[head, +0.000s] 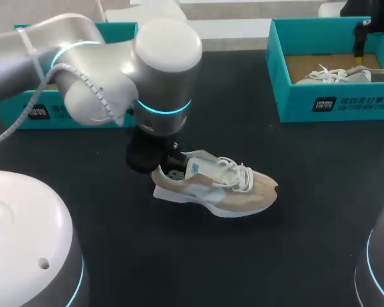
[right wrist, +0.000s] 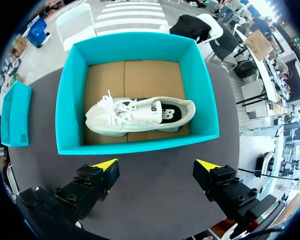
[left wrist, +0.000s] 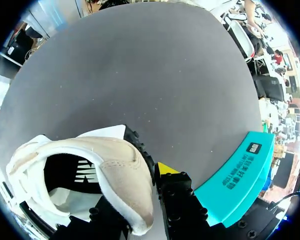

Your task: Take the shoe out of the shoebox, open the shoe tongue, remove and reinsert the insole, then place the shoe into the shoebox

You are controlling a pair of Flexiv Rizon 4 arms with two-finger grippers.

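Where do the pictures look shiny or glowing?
Head view: a cyan ring glows on the left arm, whose white shell shines softly above the beige shoe. Right wrist view: even light inside the shoebox. Left wrist view: the dark table looks dull.

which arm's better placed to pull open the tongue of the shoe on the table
Probably right: the left claw is shut on the shoe at its heel, steadying it, while the right claw is open and free, over the shoebox.

The shoe is beige and white, the table black, the shoebox teal.
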